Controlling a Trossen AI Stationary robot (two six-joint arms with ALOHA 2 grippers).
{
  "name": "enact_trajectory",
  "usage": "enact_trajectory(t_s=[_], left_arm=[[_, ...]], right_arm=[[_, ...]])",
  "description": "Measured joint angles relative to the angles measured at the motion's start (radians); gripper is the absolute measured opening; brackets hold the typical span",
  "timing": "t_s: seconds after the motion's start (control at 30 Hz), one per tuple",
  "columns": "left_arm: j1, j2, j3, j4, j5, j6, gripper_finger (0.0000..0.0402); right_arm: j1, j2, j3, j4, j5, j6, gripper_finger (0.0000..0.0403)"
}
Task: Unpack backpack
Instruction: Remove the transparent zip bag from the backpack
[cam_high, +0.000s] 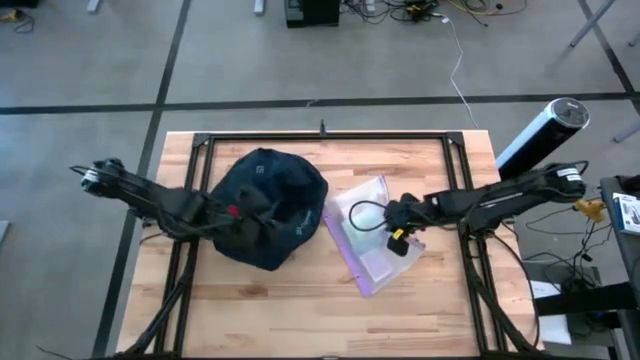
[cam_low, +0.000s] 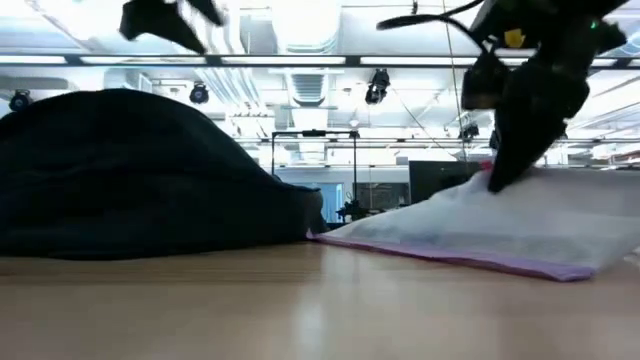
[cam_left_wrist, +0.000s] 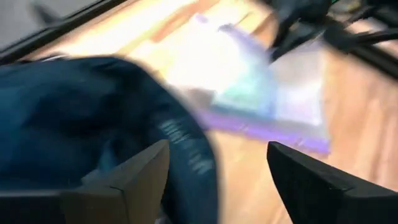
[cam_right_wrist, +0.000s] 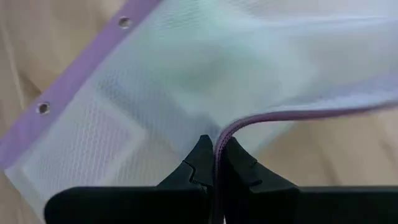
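The dark navy backpack (cam_high: 265, 205) lies slumped on its side on the wooden table, left of centre, and shows as a dark mound (cam_low: 130, 175) in the low view. My left gripper (cam_left_wrist: 217, 180) hangs open above its right part, one finger over the fabric (cam_left_wrist: 93, 124) and one over bare wood. To the backpack's right lies a clear pouch with purple edges (cam_high: 370, 240). My right gripper (cam_high: 392, 215) is shut on it. My right gripper pinches the pouch's thin purple edge (cam_right_wrist: 219, 134) between its two fingertips. The fingers slant down from the table's right side (cam_low: 492, 180). The pouch is drawn up into a ridge at the fingers, while its lower purple edge (cam_low: 480, 262) lies on the table.
Black frame rails (cam_high: 320, 135) run round the table top. A silver and black cylinder (cam_high: 545, 130) stands off the table's far right corner. Bare wood (cam_high: 300, 310) lies along the near edge.
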Motion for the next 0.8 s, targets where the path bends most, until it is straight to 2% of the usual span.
enact_trajectory(t_s=[0.13,0.33,0.43,0.53,0.63,0.8], left_arm=[[0.0,0.149,-0.003,0.269,-0.001,0.058,0.0264],[0.0,0.406,0.003,0.693,0.018,0.083,0.0237],[-0.002,0.531,0.037,0.802,0.025,0.087,0.022],[-0.002,0.643,0.091,0.833,0.027,0.094,0.0203],[0.0,0.748,0.138,0.835,0.026,0.101,0.0188],[0.011,0.901,0.181,0.837,0.031,0.103,0.0163]], right_arm=[[0.005,0.097,0.001,0.254,-0.064,0.02,0.0],[0.025,0.174,0.092,0.439,-0.098,-0.052,0.0],[0.046,0.166,0.16,0.295,-0.09,-0.148,0.0],[0.054,0.151,0.222,0.089,-0.092,-0.219,0.0012],[0.053,0.151,0.255,-0.074,-0.091,-0.242,0.0054],[0.055,0.146,0.272,-0.192,-0.096,-0.226,0.0152]])
